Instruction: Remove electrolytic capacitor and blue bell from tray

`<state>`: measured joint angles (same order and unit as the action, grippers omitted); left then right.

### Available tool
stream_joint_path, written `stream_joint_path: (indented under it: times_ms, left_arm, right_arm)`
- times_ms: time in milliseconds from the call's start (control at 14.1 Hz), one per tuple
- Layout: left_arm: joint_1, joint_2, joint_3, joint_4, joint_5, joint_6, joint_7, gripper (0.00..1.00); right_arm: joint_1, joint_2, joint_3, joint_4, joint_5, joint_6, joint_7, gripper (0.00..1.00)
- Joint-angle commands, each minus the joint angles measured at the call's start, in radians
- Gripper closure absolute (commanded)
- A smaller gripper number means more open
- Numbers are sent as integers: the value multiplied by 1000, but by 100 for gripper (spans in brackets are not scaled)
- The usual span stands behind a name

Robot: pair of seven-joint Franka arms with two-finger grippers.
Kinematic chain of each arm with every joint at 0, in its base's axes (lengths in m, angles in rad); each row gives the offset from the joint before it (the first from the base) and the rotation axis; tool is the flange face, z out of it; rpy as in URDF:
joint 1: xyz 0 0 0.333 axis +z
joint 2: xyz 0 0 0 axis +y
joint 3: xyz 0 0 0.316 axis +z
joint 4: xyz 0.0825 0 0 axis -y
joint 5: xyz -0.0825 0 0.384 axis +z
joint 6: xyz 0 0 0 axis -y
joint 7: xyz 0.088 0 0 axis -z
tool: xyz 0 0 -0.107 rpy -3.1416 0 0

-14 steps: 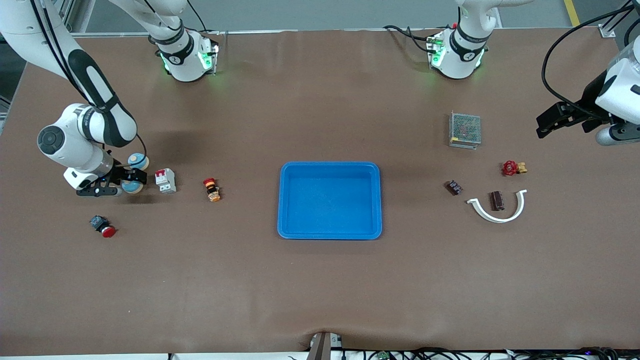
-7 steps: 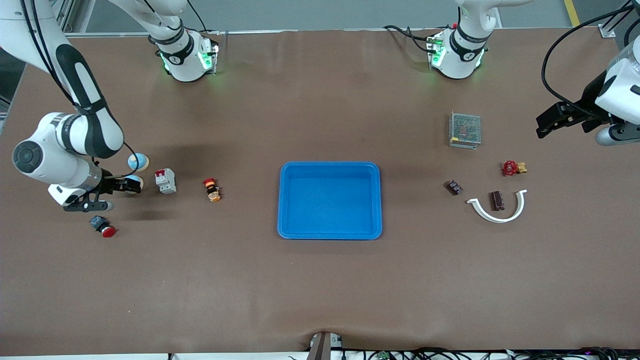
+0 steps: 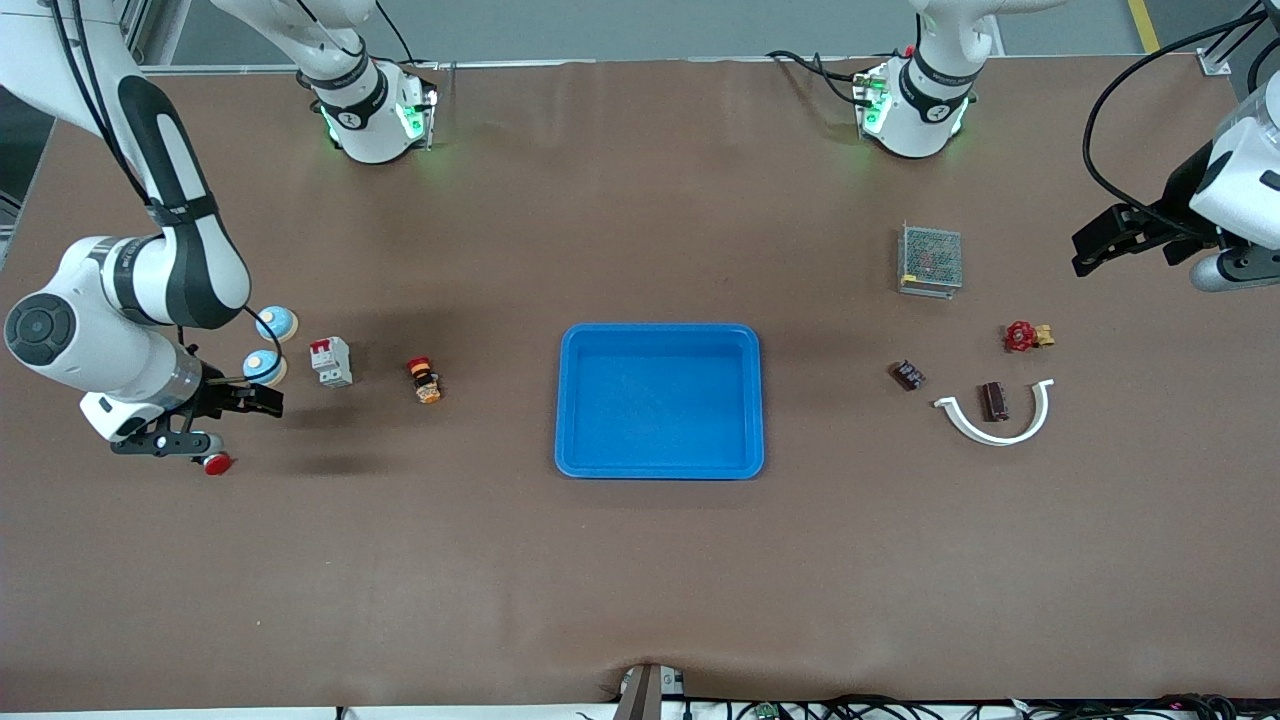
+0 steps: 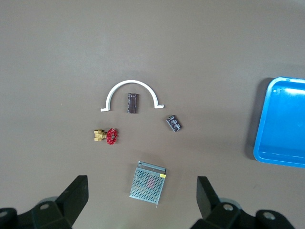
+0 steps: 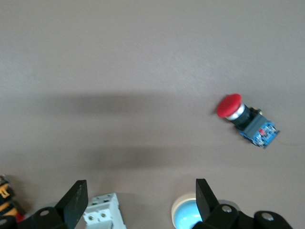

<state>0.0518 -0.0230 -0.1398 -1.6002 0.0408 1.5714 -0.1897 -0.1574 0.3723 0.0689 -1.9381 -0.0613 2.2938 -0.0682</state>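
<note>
Two light-blue domed bells [image 3: 276,322] [image 3: 263,367] stand at the right arm's end of the table. One bell [image 5: 188,215] shows close by a fingertip of my right gripper [image 5: 140,191]. That right gripper [image 3: 240,405] hovers open and empty over the table, between the nearer bell and a red push button [image 3: 215,463]. A dark brown block that I take for the capacitor [image 3: 993,400] [image 4: 132,103] lies inside a white curved piece at the left arm's end. My left gripper [image 3: 1092,248] [image 4: 141,186] waits high over that end, open and empty. The blue tray [image 3: 660,329] sits mid-table.
A white breaker [image 3: 331,361] [image 5: 102,212] and an orange-and-red button [image 3: 424,380] lie beside the bells. Around the capacitor are a white curved piece [image 3: 1000,434], a small black part [image 3: 908,375], a red-handled valve [image 3: 1024,336] and a metal mesh box [image 3: 930,260].
My right arm has swung off the bells toward the front camera, uncovering the nearer bell, and now hangs above the red push button's body. The left arm has not moved.
</note>
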Motion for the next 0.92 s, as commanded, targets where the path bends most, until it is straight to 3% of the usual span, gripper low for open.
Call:
stream_joint_path:
  times_ms: [0, 427, 569, 853]
  left_arm:
    - [5, -5, -1, 0, -21, -2, 1, 0]
    - [3, -5, -1, 2, -21, -2, 1, 0]
    - [5, -5, -1, 2, -21, -2, 3, 0]
    - [5, -6, -1, 2, -21, -2, 4, 0]
  right_arm:
    - [4, 69, -1, 60, -6, -14, 15, 0]
    - [13, 140, -3, 108, -6, -14, 13, 0]
    - [27, 137, -3, 108, -5, -20, 18, 0]
    - [52, 70, -12, 149, -6, -158, 59, 0]
